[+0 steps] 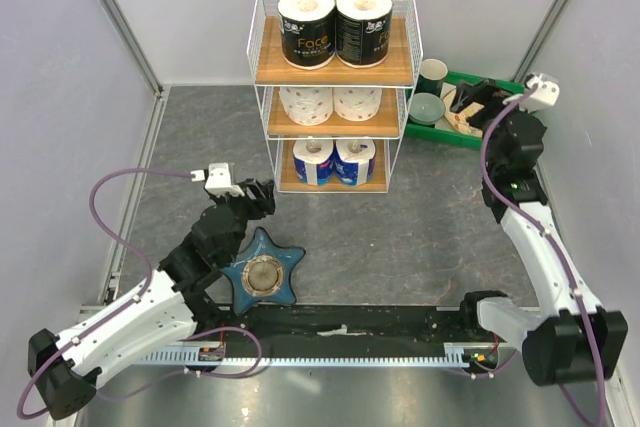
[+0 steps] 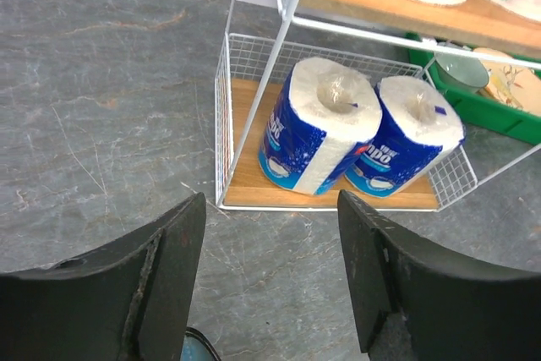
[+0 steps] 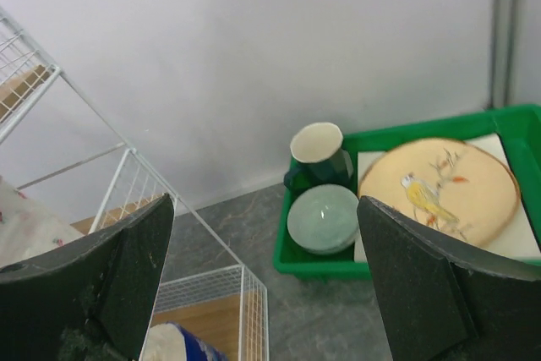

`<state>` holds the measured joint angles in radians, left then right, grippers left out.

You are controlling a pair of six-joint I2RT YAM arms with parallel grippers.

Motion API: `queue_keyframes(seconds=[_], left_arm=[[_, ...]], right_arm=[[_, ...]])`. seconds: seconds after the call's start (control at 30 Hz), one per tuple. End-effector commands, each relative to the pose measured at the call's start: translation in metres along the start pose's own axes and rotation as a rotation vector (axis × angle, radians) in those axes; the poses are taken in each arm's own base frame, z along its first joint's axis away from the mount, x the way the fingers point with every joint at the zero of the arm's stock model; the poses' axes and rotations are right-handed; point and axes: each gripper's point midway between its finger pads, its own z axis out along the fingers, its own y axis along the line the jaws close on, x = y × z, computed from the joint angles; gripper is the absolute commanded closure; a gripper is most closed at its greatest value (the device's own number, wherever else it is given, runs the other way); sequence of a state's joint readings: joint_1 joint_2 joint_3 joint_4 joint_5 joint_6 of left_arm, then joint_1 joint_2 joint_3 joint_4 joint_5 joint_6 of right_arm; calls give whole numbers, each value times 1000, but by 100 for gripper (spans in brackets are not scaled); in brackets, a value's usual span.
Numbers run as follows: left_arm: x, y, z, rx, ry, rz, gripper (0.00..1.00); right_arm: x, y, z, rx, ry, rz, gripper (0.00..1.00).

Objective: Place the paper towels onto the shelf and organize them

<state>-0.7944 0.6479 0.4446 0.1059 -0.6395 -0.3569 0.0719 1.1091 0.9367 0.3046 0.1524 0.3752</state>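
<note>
All six rolls look to be in place, so I judge the sorting essentially finished. The tall white wire-frame shelf with three light wooden tiers [image 1: 400, 62] carries the two black-wrapped paper towels [image 1: 307, 32] upright side by side on its top tier, the two white flower-printed paper towels [image 1: 305, 104] on the middle tier, and the two blue-and-white wrapped paper towels [image 2: 319, 124] on the bottom one, each colour pair on its own level. In my left wrist view the blue pair stand touching each other, both tilted a little rather than square to the wire wall. My left gripper [image 2: 270, 209] hangs well above the grey table just in front of the bottom tier, its fingers apart with nothing between them. My right gripper [image 3: 264, 209] is up near the shelf's right side, looking over the green plastic tray of dishes [image 3: 308, 266], fingers spread wide and likewise empty. I see no roll on the table, only the blue star-shaped dish [image 1: 262, 275] beside my left arm. What remains, as I judge it, is at most nudging the blue pair straight and pulling both arms clear.
</note>
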Motion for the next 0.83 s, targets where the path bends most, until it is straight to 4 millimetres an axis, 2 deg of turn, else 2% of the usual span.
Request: queue_keyframes(seconds=[0.0,0.03,0.07,0.1,0.13,0.17,0.2,0.23,0.3,0.33,0.43,0.63,0.8], left_arm=[[-17,5,-7,-79,57,-17,25],[-16,8,-9,-98,82,-3,24],[-15,10,-12,-120,132,30,23],[-13,12,-14,-138,162,31,23],[-12,14,-16,-153,187,39,21],[-19,11,-17,-160,196,27,20],[-12,16,-22,-174,244,59,18],[-16,15,-24,-173,247,54,18],[-16,17,-31,-167,262,47,17],[-15,19,-32,-164,261,46,16],[-19,23,-42,-139,232,11,16],[-23,34,-58,-118,174,-54,15],[-28,35,-63,-108,172,-55,13]], right_arm=[[3,-31,-43,174,36,100,2],[-8,-27,-59,154,14,121,2],[10,-34,-72,171,62,120,2],[12,-36,-83,172,70,130,2],[1,-30,-101,131,39,142,2],[15,-37,-113,142,76,130,2],[16,-37,-122,135,79,128,2],[13,-37,-139,123,78,130,2],[16,-37,-153,111,96,128,2],[12,-36,-163,98,84,129,2],[28,-38,-186,84,148,124,2],[44,-37,-214,39,186,131,2],[50,-35,-224,12,207,141,2]])
